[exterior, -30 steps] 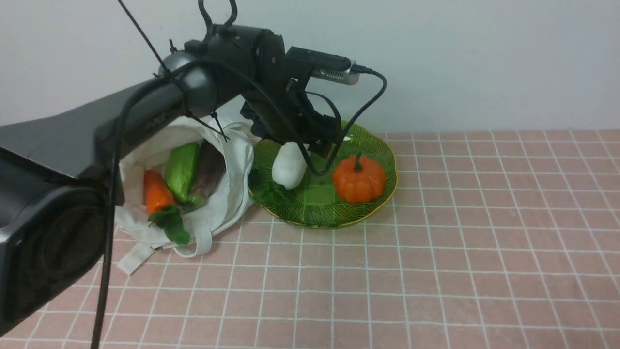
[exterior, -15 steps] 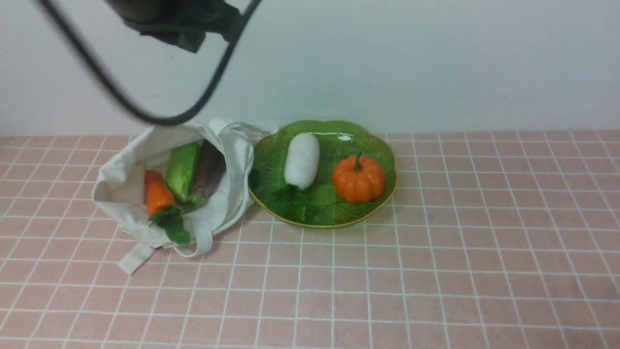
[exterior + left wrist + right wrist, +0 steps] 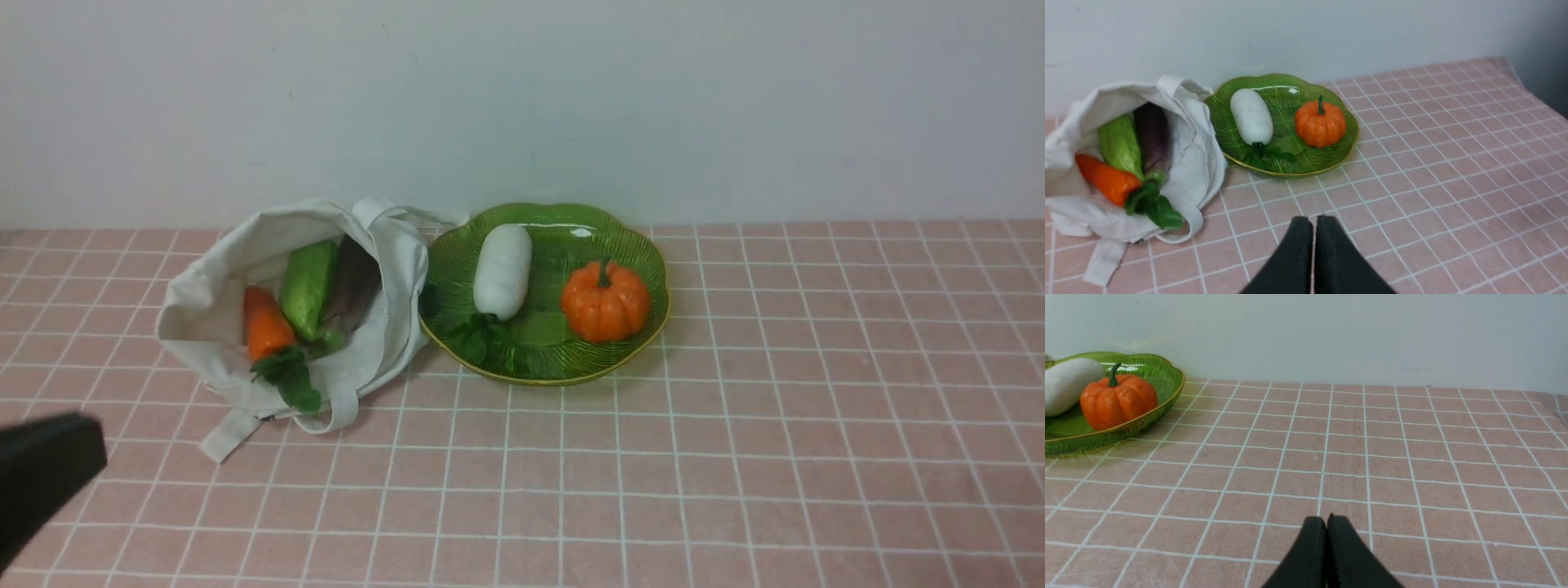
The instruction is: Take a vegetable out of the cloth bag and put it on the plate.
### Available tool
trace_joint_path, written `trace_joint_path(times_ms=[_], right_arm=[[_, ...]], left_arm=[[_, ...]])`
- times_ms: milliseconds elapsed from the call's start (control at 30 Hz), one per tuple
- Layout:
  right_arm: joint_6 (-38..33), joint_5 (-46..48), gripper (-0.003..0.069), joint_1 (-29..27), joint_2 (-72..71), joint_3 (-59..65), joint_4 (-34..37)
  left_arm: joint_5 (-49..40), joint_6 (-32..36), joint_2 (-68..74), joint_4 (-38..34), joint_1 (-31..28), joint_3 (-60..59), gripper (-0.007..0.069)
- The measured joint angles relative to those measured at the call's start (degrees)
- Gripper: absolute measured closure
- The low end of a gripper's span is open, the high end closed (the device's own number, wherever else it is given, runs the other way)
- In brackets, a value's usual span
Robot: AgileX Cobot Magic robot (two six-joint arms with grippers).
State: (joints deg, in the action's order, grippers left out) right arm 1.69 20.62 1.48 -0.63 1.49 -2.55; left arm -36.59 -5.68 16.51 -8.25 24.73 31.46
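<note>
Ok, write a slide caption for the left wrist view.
Radish and pumpkin lie on the green plate beside the cloth bag holding carrot and cucumber; left gripper shut and empty.

Plate [image 3: 645,253] glossy ribbed green glass; bag [image 3: 392,327] soft matt cloth; radish [image 3: 502,271] smooth white; tablecloth [image 3: 735,457] matt.

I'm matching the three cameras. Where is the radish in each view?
Front: radish on the plate, left of the pumpkin, left of centre.
Left wrist: radish on the plate, between bag and pumpkin.
Right wrist: radish cut off at the frame edge, behind the pumpkin.
Shared landmark: the pumpkin.
</note>
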Motion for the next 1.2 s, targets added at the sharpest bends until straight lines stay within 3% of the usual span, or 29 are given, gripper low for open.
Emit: trace_joint_path(times_ms=[233, 967, 1067, 1200], right_arm=[[0.0, 0.05, 0.0673, 0.0, 0.0, 0.0, 0.0], [0.0, 0.17, 0.0673, 0.0, 0.0, -0.05, 0.18], [0.0, 0.17, 0.0673, 0.0, 0.0, -0.05, 0.18], [0.0, 0.17, 0.0673, 0.0, 0.0, -0.05, 0.18]], left_arm=[[4.57, -4.39, -16.87, 6.2, 0.0, -12.88, 0.0629], [7.45, -4.49, -15.41, 6.88, -0.31, -17.86, 0.0629], [8.07, -4.35, -15.41, 7.22, -1.77, -18.41, 0.0629], [9.81, -1.57, -15.52, 10.14, -10.93, -23.34, 0.0629]])
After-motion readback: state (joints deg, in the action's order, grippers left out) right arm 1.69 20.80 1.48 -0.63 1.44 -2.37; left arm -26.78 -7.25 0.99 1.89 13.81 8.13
